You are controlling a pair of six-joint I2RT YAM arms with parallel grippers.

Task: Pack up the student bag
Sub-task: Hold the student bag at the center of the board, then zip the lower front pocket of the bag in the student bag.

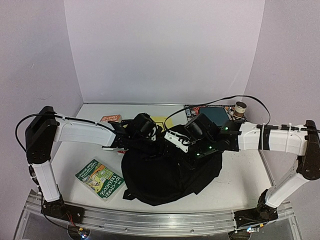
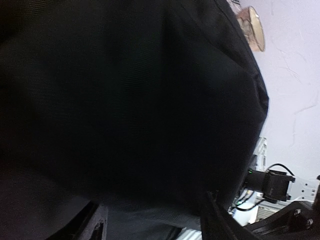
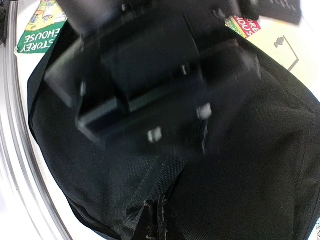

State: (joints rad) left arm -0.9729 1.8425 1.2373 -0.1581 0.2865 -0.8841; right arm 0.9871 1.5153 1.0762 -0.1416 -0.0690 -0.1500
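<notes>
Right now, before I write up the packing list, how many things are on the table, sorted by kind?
Bags: 1, the black bag
Books: 3, the green book, red book and dark book
Flat yellow sheets or pads: 1, the yellow sheet
Small round rolls or cups: 1, the round roll
Total: 6

The view is being filled almost wholly by the black fabric of the student bag (image 2: 125, 100). A round tan object (image 2: 253, 28) is being shown beyond it, upper right. At the bottom edge the left gripper (image 2: 155, 225) is being held with fingers apart, and fabric is lying between them.
</notes>
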